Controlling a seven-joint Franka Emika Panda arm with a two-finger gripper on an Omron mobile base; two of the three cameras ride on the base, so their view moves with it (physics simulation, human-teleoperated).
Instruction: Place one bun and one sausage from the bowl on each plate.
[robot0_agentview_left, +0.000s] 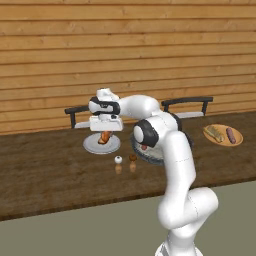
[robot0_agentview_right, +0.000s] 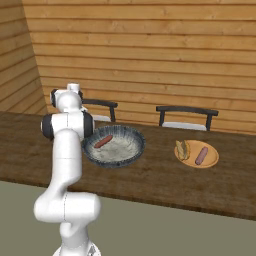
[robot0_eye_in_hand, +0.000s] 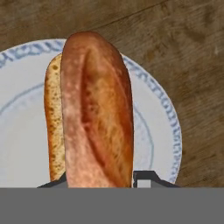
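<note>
Your arm is reaching left across a long dark wooden table (robot0_agentview_left: 50, 170), its gripper (robot0_agentview_left: 105, 131) hanging over a light-grey plate (robot0_agentview_left: 95, 146) with its jaws pinching a bun (robot0_eye_in_hand: 98, 113). Through the hand camera you are looking down the length of that bun, browned and split along one side, with the plate's pale blue-patterned rim (robot0_eye_in_hand: 168, 118) curving behind it and bare wood grain beyond. The bowl (robot0_agentview_right: 114, 146), blue-grey at the rim and speckled pale inside, is sitting just beside the plate near the middle of the table, and one sausage (robot0_agentview_right: 103, 142) is lying in it. Farther right, well apart, an orange plate (robot0_agentview_right: 214, 159) is carrying a second bun (robot0_agentview_right: 182, 149) and a second sausage (robot0_agentview_right: 201, 155). Two small shakers (robot0_agentview_left: 118, 160), one white and one brown, are standing in front of the grey plate. Two dark chairs (robot0_agentview_right: 186, 116) are facing you from the table's far side, backed by a wall of horizontal wooden planks (robot0_agentview_left: 128, 50).
</note>
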